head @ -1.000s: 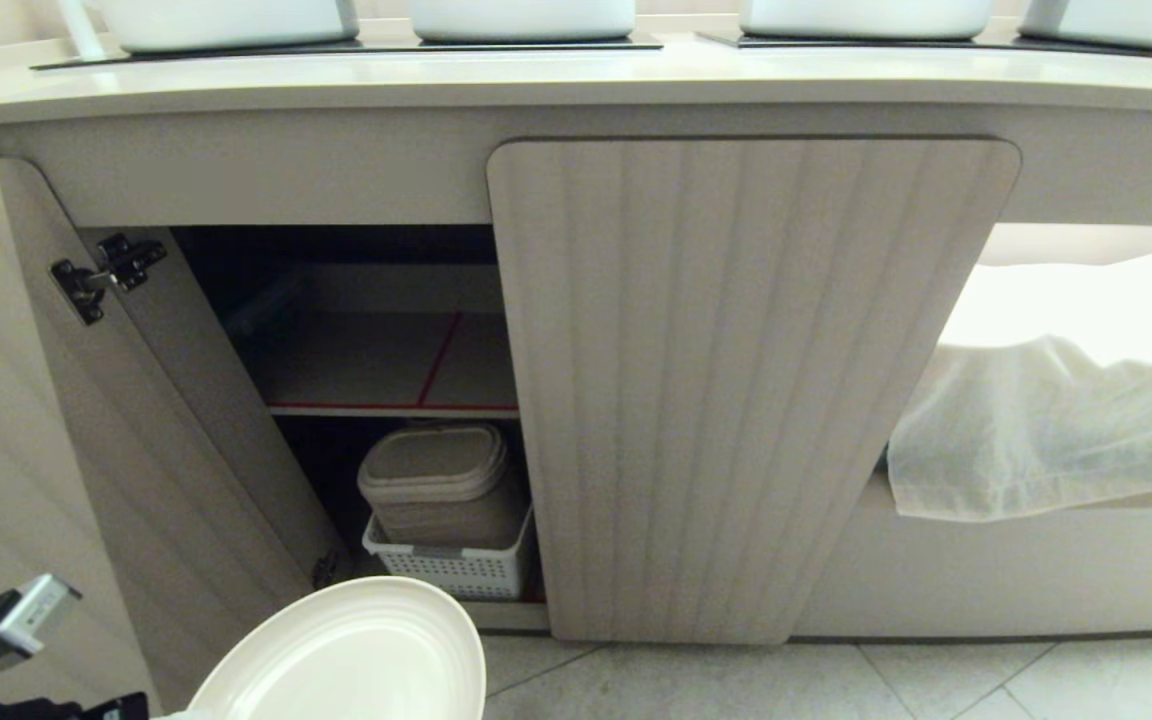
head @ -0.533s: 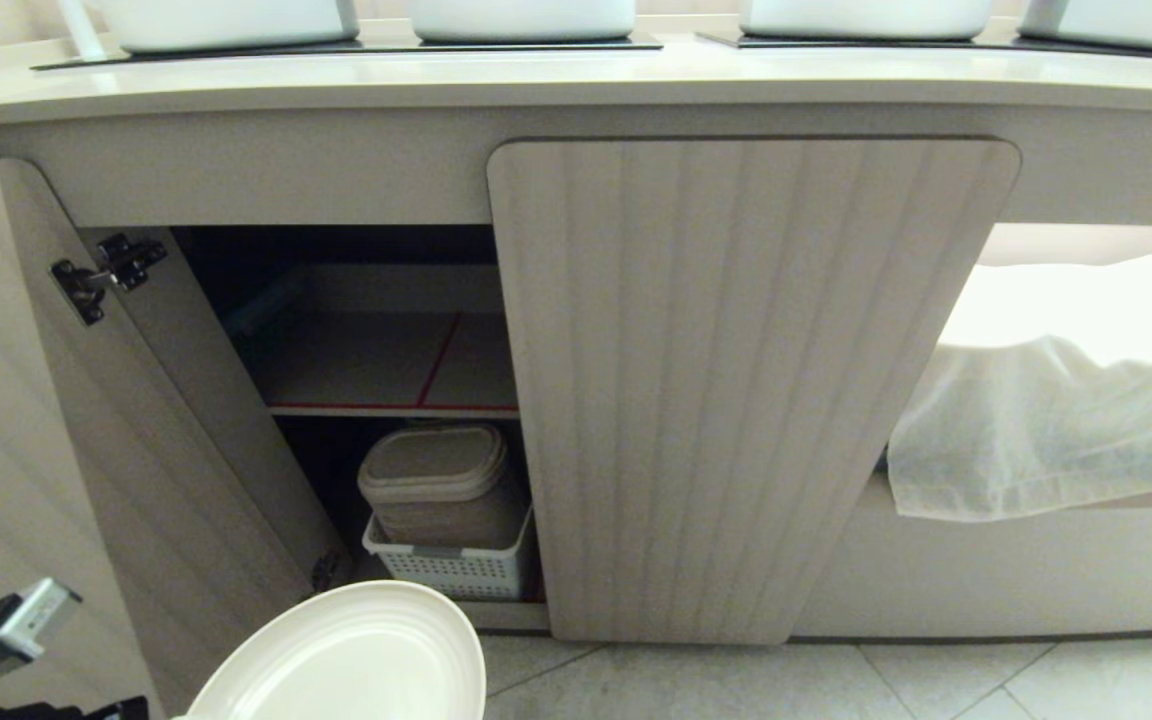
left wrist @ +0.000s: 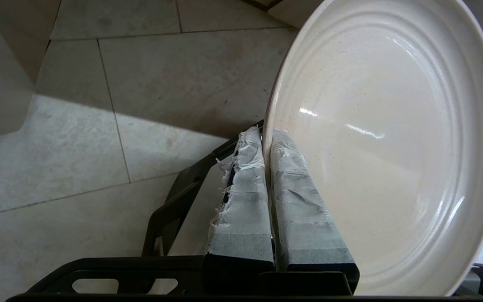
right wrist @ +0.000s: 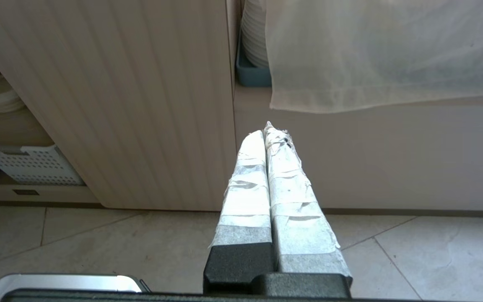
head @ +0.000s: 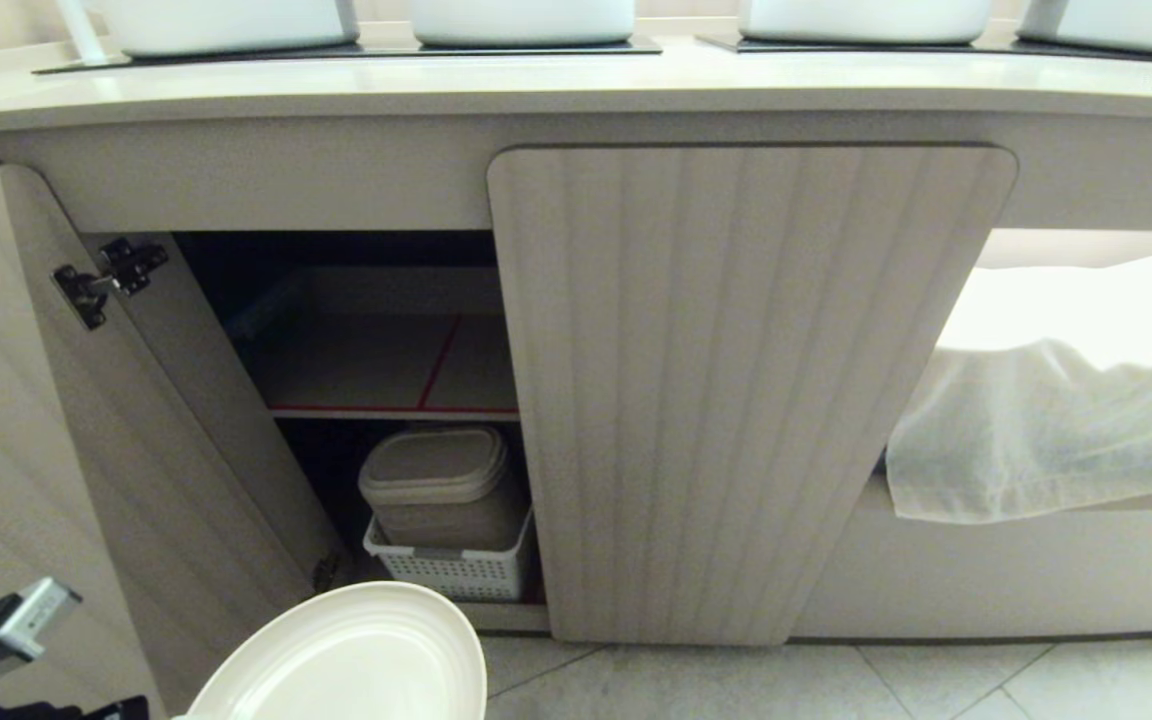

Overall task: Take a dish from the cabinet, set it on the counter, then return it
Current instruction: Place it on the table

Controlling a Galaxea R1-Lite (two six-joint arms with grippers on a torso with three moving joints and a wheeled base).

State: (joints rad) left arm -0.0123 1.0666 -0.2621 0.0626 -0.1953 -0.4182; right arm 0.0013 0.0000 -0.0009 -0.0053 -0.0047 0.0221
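One door of the cabinet (head: pixel 751 390) stands shut in the head view, its beige front vertically fluted with rounded corners, while the other door (head: pixel 26 440) hangs open at the left on a black hinge (head: pixel 106 278). The dark interior shows a red-edged shelf (head: pixel 386 372) and, under it, a lidded tan container (head: pixel 436 485) sitting in a white perforated basket (head: pixel 456 570); the shut door cuts off both. The smooth cream counter (head: pixel 576 85) runs along the top, and white vessels on it are cropped by the frame edge. A white gauzy cloth (head: pixel 1046 430) drapes over the unit at the right. The dish (head: pixel 351 655), off-white and round, is low in front of the open cabinet, cut off at the bottom edge, and the grip on it is out of sight here.

From the left wrist, the left gripper (left wrist: pixel 266 138) is seen clamped on the dish's (left wrist: pixel 392 138) rim, one tape-wrapped finger on each face, the tape frayed and wrinkled. The plate is held on edge above the tiled floor (left wrist: pixel 99 126), its concentric ridges and glossy highlights plain; its far rim runs out of frame.

From the right wrist, the right gripper (right wrist: pixel 268 132) hangs with its taped fingers pressed together, holding nothing, facing the shut door. Only this view reveals a stack of plates in a blue tray (right wrist: pixel 252 73) half hidden behind the cloth.
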